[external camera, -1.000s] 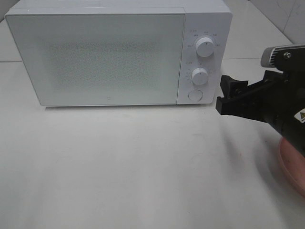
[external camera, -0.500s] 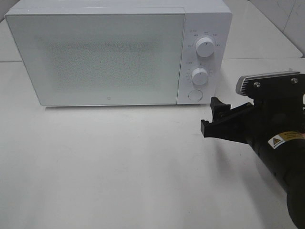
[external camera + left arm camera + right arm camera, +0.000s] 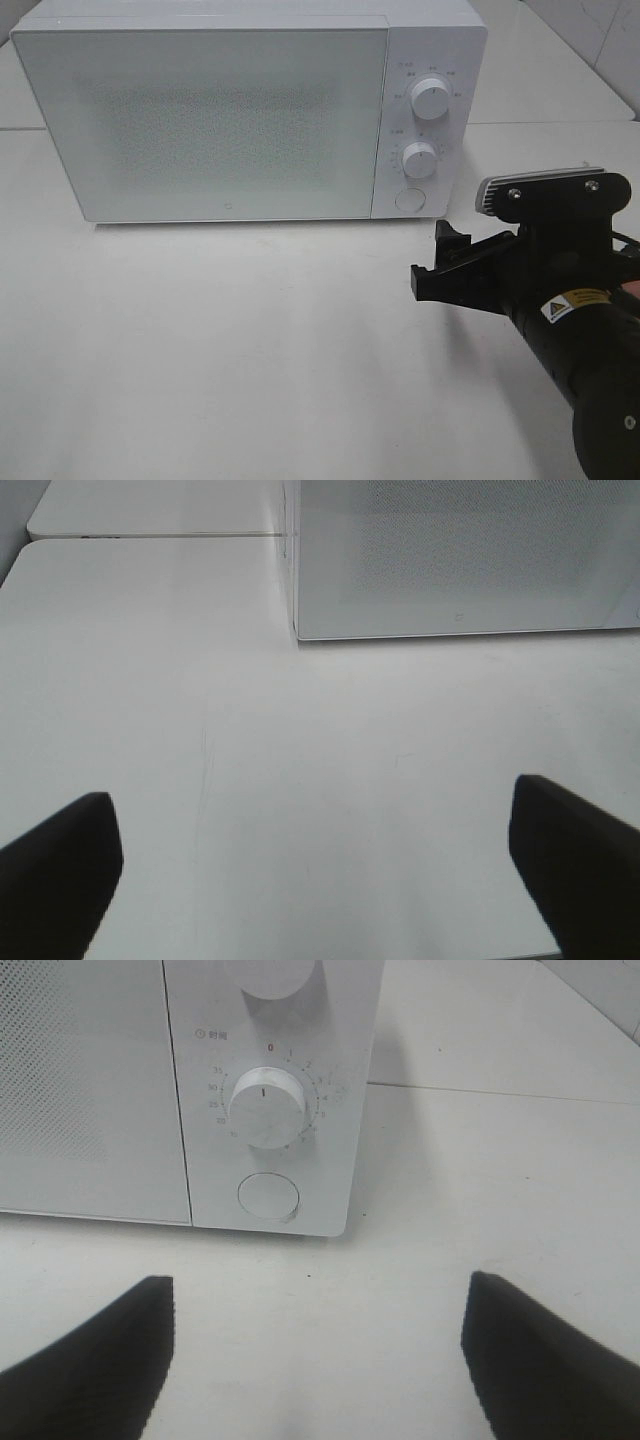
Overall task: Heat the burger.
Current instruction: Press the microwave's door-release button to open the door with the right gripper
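The burger is out of view in every frame. A white microwave stands at the back of the table with its door shut; it also shows in the left wrist view and the right wrist view. My right gripper hovers open and empty just in front of the microwave's control panel, a little right of the round door button. In the right wrist view its dark fingers are spread wide, with the button and timer knob ahead. My left gripper is open over bare table, left of the microwave.
The control panel has an upper knob above the timer knob. The white table spreads out in front of the microwave. My right arm's black body fills the lower right corner.
My right arm has moved left and toward the table's front, and now covers the pink plate seen at the right edge a second ago. Its jaws stay equally wide.
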Tool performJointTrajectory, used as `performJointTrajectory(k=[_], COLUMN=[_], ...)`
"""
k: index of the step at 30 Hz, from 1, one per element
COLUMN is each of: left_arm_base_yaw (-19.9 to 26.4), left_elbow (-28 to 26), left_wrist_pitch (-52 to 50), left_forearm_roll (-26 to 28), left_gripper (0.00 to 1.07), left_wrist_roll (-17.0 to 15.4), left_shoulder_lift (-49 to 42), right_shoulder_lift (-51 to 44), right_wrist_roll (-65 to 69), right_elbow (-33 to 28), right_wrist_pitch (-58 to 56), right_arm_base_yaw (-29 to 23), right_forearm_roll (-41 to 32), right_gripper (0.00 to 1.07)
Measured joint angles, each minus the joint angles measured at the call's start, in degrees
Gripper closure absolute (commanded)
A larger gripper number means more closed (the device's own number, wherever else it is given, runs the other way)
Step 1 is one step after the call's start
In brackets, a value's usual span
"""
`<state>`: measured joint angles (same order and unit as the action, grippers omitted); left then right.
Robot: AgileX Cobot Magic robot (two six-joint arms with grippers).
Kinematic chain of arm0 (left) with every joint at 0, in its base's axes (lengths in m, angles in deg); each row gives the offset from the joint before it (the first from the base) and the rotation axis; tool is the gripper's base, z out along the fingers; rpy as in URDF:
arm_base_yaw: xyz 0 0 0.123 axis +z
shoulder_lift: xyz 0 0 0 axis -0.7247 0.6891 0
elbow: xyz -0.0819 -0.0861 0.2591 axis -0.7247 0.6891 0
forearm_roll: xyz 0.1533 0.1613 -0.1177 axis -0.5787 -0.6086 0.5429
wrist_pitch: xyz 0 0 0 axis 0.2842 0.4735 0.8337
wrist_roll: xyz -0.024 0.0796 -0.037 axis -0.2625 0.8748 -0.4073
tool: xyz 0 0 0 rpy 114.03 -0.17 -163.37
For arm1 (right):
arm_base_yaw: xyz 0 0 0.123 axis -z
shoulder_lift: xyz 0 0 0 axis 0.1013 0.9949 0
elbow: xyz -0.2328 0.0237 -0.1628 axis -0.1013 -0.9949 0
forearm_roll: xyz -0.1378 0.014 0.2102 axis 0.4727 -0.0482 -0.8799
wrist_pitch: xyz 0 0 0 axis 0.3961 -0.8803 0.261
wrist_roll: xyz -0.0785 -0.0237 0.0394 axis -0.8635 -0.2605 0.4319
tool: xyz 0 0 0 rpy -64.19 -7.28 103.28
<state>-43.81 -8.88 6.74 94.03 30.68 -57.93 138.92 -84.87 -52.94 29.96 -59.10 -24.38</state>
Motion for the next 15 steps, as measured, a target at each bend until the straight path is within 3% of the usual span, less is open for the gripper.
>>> performJointTrajectory(k=[7, 15], left_arm_base_yaw=[0.00, 0.00], left_elbow=[0.00, 0.00], left_wrist_pitch=[0.00, 0.00], left_forearm_roll=[0.00, 0.00], left_gripper=[0.03, 0.03], left_wrist_roll=[0.00, 0.00], left_shoulder_lift=[0.00, 0.00], right_shoulder_lift=[0.00, 0.00], right_wrist_roll=[4.18, 19.77], right_elbow=[0.06, 0.06], right_wrist_pitch=[0.00, 0.00], right_arm_base_yaw=[0.00, 0.00], right_forearm_roll=[-0.06, -0.17], right_gripper=[0.31, 0.34])
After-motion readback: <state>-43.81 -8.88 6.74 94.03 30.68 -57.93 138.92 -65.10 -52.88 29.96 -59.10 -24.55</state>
